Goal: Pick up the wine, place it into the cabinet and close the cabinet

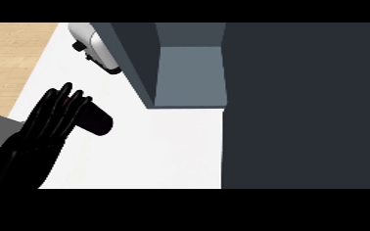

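My left hand (47, 127) shows at the lower left over the white counter (159, 147), fingers curled over a dark wine bottle. The dark grey cabinet (137, 63) stands at the top middle with its lighter grey inside (189, 73) showing. That inside looks bare. A broad dark panel (296, 107) fills the whole right side of the view; whether it is the cabinet's door I cannot tell. The wine bottle's dark body shows just right of my left hand. My right hand is out of view.
A white and grey appliance (98, 46) stands at the top left, just left of the cabinet's side wall. Beyond the counter's left edge lies a wooden floor (22, 54).
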{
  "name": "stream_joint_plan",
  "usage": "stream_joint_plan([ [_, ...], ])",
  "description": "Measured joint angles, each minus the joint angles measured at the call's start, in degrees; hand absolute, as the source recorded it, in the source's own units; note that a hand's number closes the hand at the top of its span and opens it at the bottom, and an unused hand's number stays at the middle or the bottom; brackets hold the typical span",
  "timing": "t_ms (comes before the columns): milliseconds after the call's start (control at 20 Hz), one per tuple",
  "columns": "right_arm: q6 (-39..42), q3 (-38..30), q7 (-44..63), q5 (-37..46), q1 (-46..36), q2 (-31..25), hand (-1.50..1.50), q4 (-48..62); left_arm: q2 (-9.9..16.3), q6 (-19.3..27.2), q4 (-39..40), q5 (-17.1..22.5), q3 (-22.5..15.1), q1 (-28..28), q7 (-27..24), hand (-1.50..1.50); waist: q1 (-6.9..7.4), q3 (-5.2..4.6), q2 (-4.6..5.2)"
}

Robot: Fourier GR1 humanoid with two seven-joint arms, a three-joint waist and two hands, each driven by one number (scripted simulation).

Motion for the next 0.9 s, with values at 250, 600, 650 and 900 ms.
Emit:
stream_joint_plan([
  [250, 0.96, -0.16, 6.20, -3.77, 1.45, -1.18, -1.50, -5.55, 1.58, -0.35, -5.95, 8.42, 0.54, 2.23, 7.30, -1.50, 0.35, 0.02, -0.02],
  [600, -0.19, -0.90, 14.17, -5.34, -0.33, -1.66, -1.50, -10.34, 1.44, 4.39, -13.90, 12.42, 0.58, 2.06, 15.36, -1.50, 0.41, 0.01, 0.01],
  [650, -0.13, -0.40, 14.40, -5.30, -0.18, -1.24, -1.50, -10.35, 1.61, 4.26, -14.16, 13.36, 1.41, 2.16, 15.82, -1.50, 0.41, 0.02, 0.02],
  [900, -2.43, 0.33, 18.69, -5.25, -3.43, -0.74, -1.50, -11.02, 1.80, 6.46, -16.01, 16.49, 3.77, 1.53, 18.89, -1.50, 0.42, 0.01, 0.02],
])
